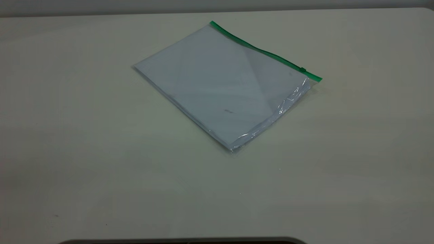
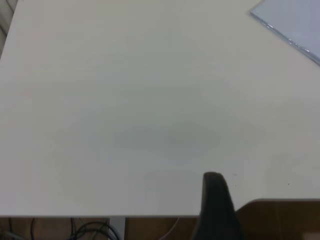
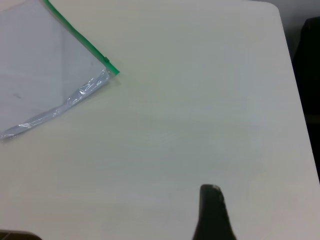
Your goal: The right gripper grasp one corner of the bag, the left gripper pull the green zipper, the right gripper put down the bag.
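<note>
The large flat clear plastic bag of white paper sheets lies askew on the plain off-white table, its thin bright green zipper along the far edge, slider tab near the right-hand corner. The black left gripper and black right gripper hang over bare tabletop, well apart from the bag; only one fingertip of each shows, so their jaw state cannot be told. A grey wall runs behind the table.

The bag lies flat on the table, zipper along its far edge.

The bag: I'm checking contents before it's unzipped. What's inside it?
White paper sheets fill the bag. How many sheets, and anything beneath them, is hidden.
</note>
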You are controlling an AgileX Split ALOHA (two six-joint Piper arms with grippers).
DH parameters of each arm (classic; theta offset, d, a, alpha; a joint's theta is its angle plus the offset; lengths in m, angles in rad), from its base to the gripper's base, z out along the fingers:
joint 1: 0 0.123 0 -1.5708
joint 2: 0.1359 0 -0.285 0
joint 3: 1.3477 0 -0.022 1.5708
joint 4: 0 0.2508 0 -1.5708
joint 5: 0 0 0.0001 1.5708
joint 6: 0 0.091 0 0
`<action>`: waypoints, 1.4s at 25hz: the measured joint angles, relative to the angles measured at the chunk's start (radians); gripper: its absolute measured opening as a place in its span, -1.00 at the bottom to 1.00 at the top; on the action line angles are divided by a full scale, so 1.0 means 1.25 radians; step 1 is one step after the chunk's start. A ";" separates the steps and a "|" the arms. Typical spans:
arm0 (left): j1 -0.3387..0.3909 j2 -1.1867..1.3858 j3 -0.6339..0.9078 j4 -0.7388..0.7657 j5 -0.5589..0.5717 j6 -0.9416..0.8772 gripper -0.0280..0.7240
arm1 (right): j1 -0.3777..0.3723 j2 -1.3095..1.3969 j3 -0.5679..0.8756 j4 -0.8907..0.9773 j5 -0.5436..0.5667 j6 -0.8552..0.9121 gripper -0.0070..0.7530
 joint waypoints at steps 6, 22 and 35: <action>0.000 0.000 0.000 -0.001 0.000 -0.001 0.60 | 0.000 0.000 0.000 0.000 0.000 0.000 0.49; -0.001 0.519 -0.312 0.000 -0.147 -0.006 0.60 | 0.000 0.304 -0.151 0.072 -0.185 0.053 0.44; -0.001 1.105 -0.634 -0.031 -0.289 0.030 0.60 | 0.000 0.868 -0.153 0.222 -0.455 -0.079 0.44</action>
